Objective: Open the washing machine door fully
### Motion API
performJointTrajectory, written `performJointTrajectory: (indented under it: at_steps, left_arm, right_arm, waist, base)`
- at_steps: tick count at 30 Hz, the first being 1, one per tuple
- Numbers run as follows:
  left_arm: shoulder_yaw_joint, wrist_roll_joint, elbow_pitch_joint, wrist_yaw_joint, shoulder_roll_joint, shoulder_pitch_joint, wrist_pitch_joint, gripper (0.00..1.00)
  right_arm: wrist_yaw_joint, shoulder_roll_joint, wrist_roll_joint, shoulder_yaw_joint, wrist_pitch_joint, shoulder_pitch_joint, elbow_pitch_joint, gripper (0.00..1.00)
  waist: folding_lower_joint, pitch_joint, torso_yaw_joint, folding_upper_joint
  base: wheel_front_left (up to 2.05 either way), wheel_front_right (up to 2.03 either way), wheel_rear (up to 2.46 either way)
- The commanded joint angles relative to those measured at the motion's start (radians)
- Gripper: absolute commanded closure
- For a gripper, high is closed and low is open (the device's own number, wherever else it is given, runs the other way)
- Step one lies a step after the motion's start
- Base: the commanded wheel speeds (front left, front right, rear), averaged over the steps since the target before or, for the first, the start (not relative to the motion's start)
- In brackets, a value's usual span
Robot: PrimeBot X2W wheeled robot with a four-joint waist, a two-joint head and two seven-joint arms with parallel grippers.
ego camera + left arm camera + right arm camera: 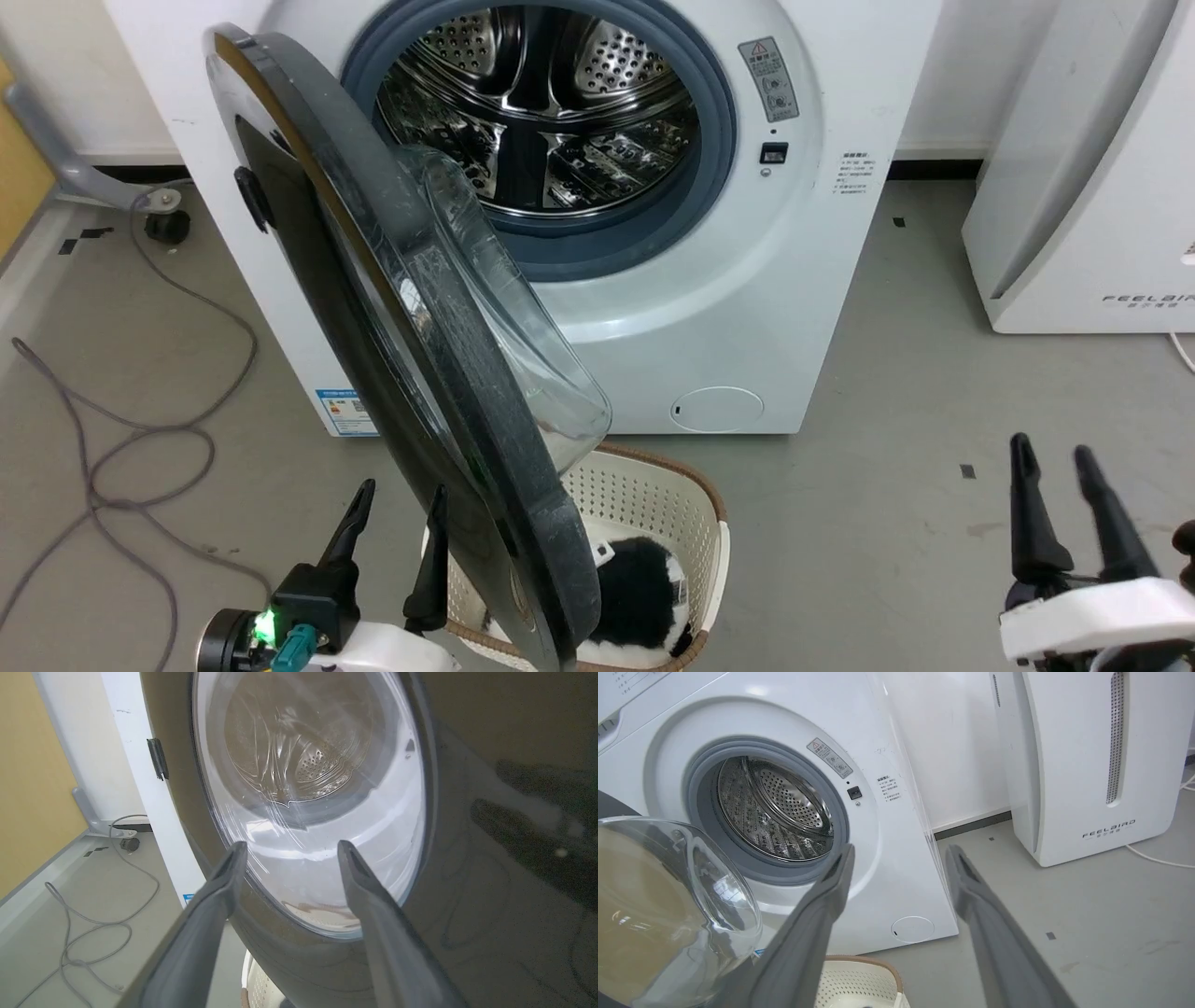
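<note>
Head view: round washing machine door (439, 345), glossy black rim around bulging clear glass, stands roughly square to the white machine (747, 308) (judged half open; more swing remains). Left wrist view: left gripper (290, 844), spread and empty, just beside its smooth outer face. Right wrist view: right gripper (901, 848), parted and empty, faces the machine's right edge, the perforated steel drum (775, 807) off to the left.

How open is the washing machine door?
Partly open: the washing machine door stands swung out toward the camera, leaving the drum exposed, but not folded fully back.
</note>
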Motion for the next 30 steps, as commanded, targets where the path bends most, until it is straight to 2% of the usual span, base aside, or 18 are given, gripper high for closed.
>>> performJointTrajectory:
  at_steps: [1, 2, 7, 11, 24, 25, 26, 30]
  left_arm:
    - [0.005, -0.001, 0.001, 0.003, -0.003, 0.012, -0.004, 0.0]
    - [0.005, -0.001, 0.001, 0.003, -0.003, 0.012, -0.004, 0.0]
    - [0.011, -0.003, 0.006, 0.008, -0.004, 0.006, -0.004, 0.0]
    - [0.011, -0.004, 0.006, 0.01, -0.006, 0.0, -0.004, 0.0]
    - [0.008, -0.003, 0.029, 0.009, -0.008, -0.004, -0.004, 0.0]
    - [0.009, -0.004, 0.032, 0.008, -0.008, -0.005, -0.004, 0.57]
    - [0.011, -0.007, 0.031, 0.008, -0.008, -0.005, -0.004, 1.0]
    - [0.011, -0.011, 0.028, 0.01, -0.01, -0.006, -0.004, 1.0]
  right_arm:
    - [0.001, 0.006, -0.104, -0.006, -0.032, 0.024, -0.035, 0.0]
    - [0.001, 0.006, -0.104, -0.006, -0.032, 0.024, -0.035, 0.0]
    - [0.001, 0.009, -0.292, 0.022, -0.062, 0.054, -0.09, 0.0]
    - [0.001, 0.01, -0.346, 0.07, -0.057, 0.073, -0.104, 0.0]
    - [0.001, 0.01, -0.347, 0.108, -0.051, 0.078, -0.062, 0.0]
    - [0.001, 0.01, -0.347, 0.109, -0.05, 0.078, -0.06, 0.0]
    - [0.001, 0.01, -0.347, 0.111, -0.05, 0.078, -0.06, 0.0]
    - [0.001, 0.01, -0.351, 0.114, -0.049, 0.078, -0.062, 0.0]
  waist:
    - [0.0, 0.007, -0.003, -0.0001]
    - [0.0, 0.007, -0.003, -0.0001]
    - [0.0, 0.013, -0.004, -0.0001]
    - [0.0, 0.02, 0.0, -0.0001]
    - [0.0, 0.018, 0.01, -0.0001]
    - [0.0, 0.017, 0.009, -0.0001]
    - [0.0, 0.017, 0.008, -0.0001]
    - [0.0, 0.017, 0.008, -0.0001]
  base:
    - [0.0, 0.0, 0.0]
    - [0.0, 0.0, 0.0]
    - [0.0, 0.0, 0.0]
    - [0.0, 0.0, 0.0]
    - [0.0, 0.0, 0.0]
    - [0.0, 0.0, 0.0]
    - [0.0, 0.0, 0.0]
    - [0.0, 0.0, 0.0]
